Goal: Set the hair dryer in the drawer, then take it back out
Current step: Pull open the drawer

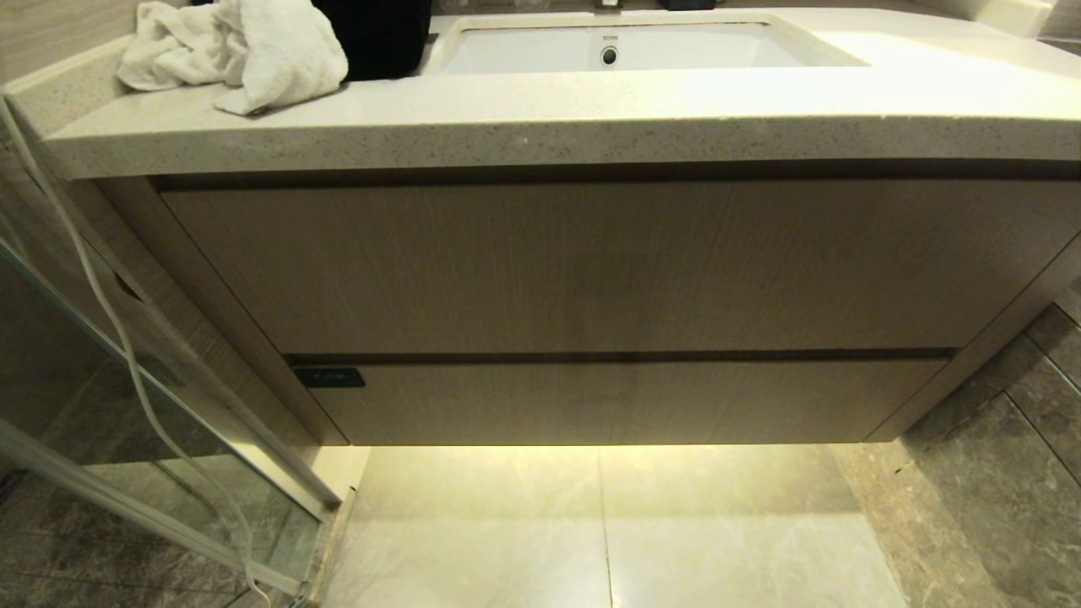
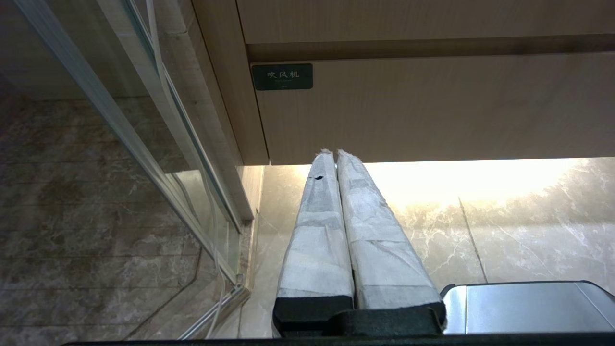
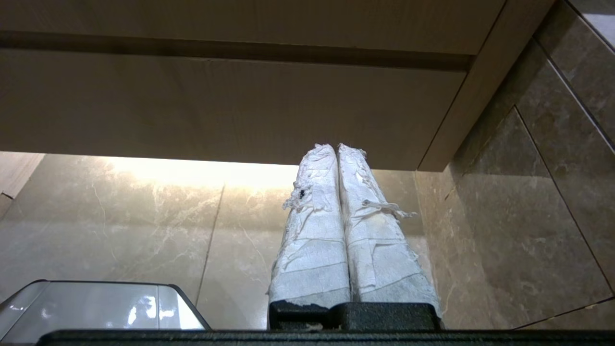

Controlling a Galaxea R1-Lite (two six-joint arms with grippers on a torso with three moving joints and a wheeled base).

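The drawer point(image 1: 625, 401) is the shallow light-wood front at the bottom of the vanity, closed, with a small black label point(image 1: 329, 377) at its left end. The same drawer point(image 2: 432, 105) and label point(image 2: 282, 77) fill the upper part of the left wrist view, and the drawer point(image 3: 216, 105) also spans the right wrist view. My left gripper point(image 2: 335, 153) is shut and empty, its taped fingers pointing toward the drawer's lower edge. My right gripper point(image 3: 335, 147) is shut and empty too, low before the drawer's right part. The hair dryer is out of view. Neither arm shows in the head view.
A taller wood panel point(image 1: 608, 266) sits above the drawer under the stone counter point(image 1: 540, 127) with its sink point(image 1: 616, 46). A white towel point(image 1: 245, 51) lies on the counter's left. A glass partition point(image 1: 127, 397) with a white cord point(image 1: 110, 321) stands at left. Tiled floor point(image 1: 608, 532) lies below.
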